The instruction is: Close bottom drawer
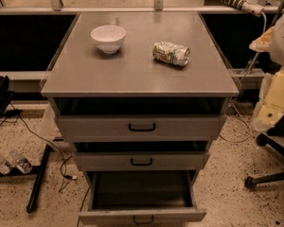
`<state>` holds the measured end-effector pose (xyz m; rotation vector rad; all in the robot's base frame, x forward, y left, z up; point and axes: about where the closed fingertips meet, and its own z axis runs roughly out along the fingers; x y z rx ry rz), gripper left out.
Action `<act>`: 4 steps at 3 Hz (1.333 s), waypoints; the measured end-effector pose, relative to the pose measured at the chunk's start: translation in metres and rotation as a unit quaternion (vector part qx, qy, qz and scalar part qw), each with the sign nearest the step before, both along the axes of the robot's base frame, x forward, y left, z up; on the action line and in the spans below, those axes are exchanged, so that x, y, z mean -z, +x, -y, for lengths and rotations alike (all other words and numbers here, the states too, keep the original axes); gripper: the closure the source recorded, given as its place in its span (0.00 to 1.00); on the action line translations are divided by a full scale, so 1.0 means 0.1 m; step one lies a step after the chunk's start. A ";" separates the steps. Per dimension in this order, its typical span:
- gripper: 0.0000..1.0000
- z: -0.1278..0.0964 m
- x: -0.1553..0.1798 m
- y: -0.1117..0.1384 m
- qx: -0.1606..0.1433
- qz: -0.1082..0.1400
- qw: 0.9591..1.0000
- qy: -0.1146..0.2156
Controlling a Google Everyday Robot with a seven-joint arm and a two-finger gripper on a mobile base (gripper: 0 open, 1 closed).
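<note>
Pushing flat on the wide front beside the black handle should do: the bottom drawer, pulled well out at the foot of the cabinet nearest you, looks stiff metal, empty, probably light on its slides. Above, two drawers stand slightly ajar; farther back a bowl and a can rest on top. The gripper is in view at the right edge, wide open.

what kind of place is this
Probably an office or lab workspace: a grey metal drawer cabinet with its bottom drawer pulled open, a rolling chair base, and cables on the speckled floor. The gripper is in view at the right edge.
</note>
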<state>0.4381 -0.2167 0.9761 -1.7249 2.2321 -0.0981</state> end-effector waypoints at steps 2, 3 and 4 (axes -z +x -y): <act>0.00 -0.01 0.12 -0.05 -0.010 0.010 0.999 -0.032; 0.00 0.02 0.64 -0.18 -0.020 -0.012 0.999 -0.044; 0.02 0.14 1.19 -0.30 -0.030 -0.037 0.998 -0.030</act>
